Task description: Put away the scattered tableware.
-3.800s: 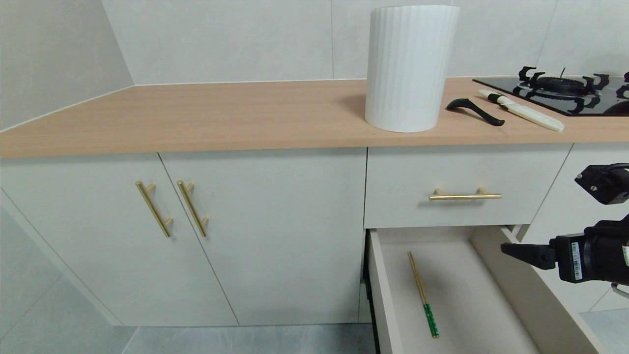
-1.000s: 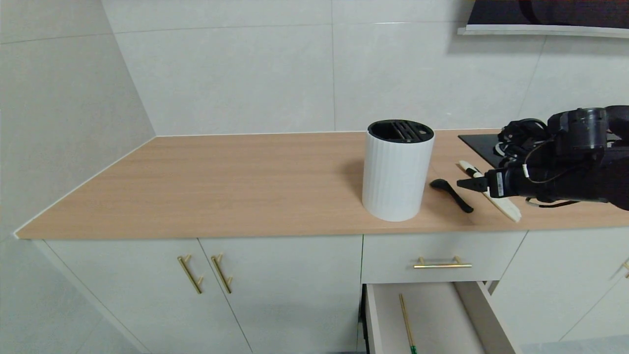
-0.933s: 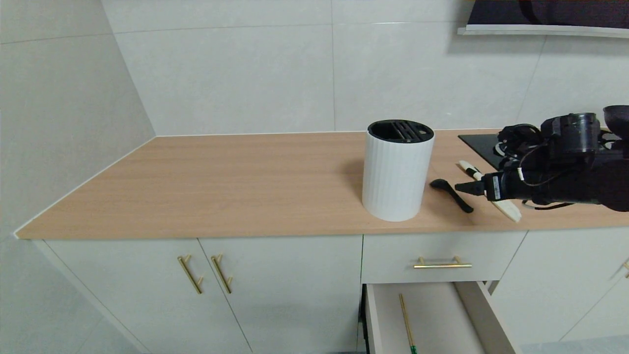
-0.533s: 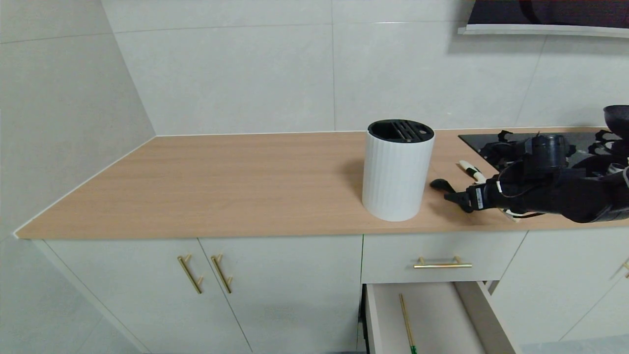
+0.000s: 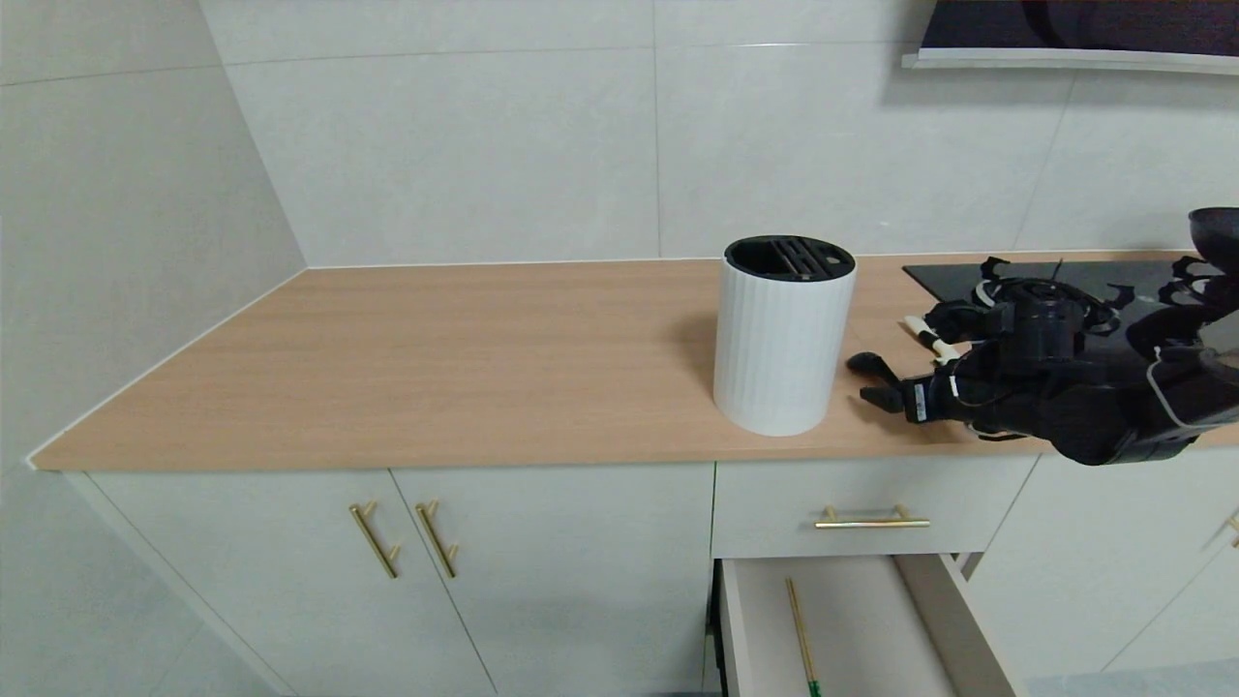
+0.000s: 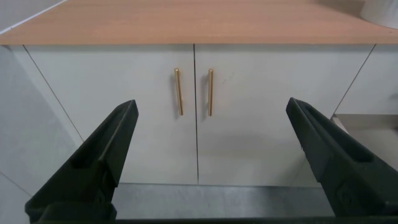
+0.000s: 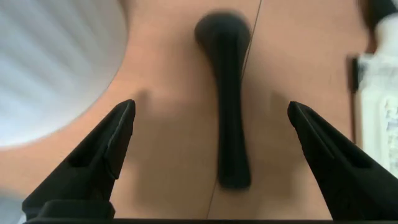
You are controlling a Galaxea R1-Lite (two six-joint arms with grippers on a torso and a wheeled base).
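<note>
Hovering over the black spoon (image 7: 227,134) just right of the white knife block (image 5: 782,339), the right gripper (image 7: 209,104) gapes released; the left gripper (image 6: 211,102), also released, faces cabinet doors (image 6: 261,124).

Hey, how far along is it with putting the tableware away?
Done: the wooden chopsticks lie in the open white drawer. In hand: nothing is gripped yet. The right gripper is open, down at the wooden counter, with its fingers either side of the black spoon-shaped utensil. Left: that utensil and the white knife beside it, both lying on the counter.
</note>
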